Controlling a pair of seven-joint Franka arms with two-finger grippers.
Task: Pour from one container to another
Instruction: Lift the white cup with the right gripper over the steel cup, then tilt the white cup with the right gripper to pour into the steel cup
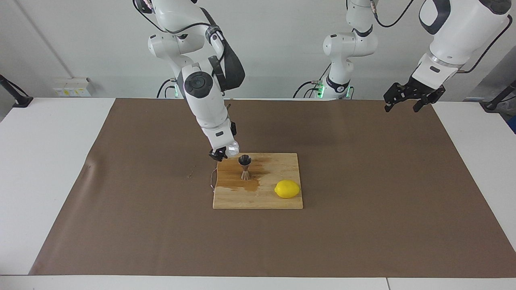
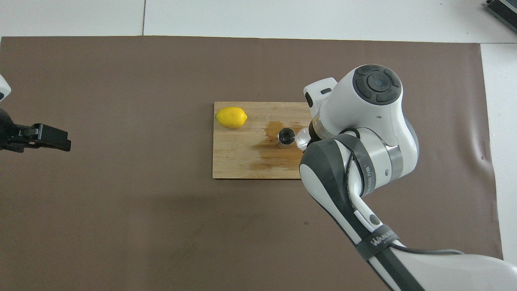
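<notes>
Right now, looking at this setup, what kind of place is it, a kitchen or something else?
Probably a robotics lab with a mock kitchen task, not a real kitchen. A plain table under a brown mat holds only a cutting board, a lemon and a steel jigger; cabled arms stand against bare walls.

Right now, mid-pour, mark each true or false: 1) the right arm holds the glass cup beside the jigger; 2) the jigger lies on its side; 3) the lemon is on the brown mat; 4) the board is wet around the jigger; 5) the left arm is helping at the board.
1) True: the right gripper is shut on the glass cup, beside the top of the jigger.
2) False: the jigger stands upright.
3) False: the lemon sits on the cutting board.
4) True: a dark wet patch spreads around it.
5) False: the left gripper waits, open, at its own end of the table.
</notes>
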